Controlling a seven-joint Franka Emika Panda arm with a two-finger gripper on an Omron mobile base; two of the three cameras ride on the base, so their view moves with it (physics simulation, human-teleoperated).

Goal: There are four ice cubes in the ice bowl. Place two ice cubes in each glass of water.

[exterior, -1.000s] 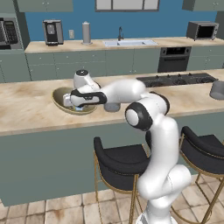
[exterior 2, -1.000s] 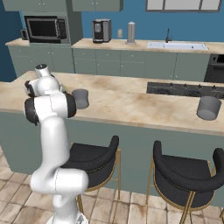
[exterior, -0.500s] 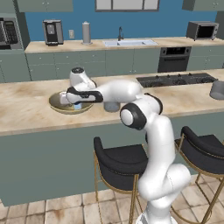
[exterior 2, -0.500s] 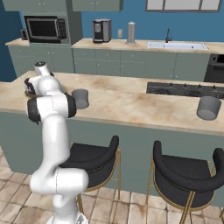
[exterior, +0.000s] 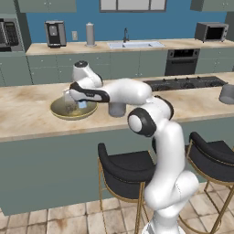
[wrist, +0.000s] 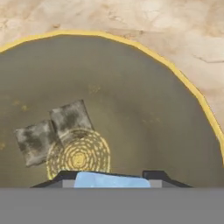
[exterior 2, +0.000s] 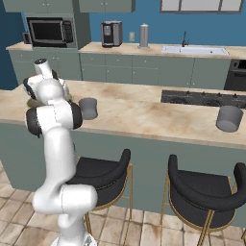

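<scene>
On the kitchen bench [exterior: 27,114] the fingers [wrist: 111,177] are lifting one pale blue cube [wrist: 109,180] up out of the bowl; two cubes [wrist: 54,131] lie inside.

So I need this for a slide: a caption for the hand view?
Gripper raised above the ice bowl, a blue ice cube between its fingertips.
</scene>
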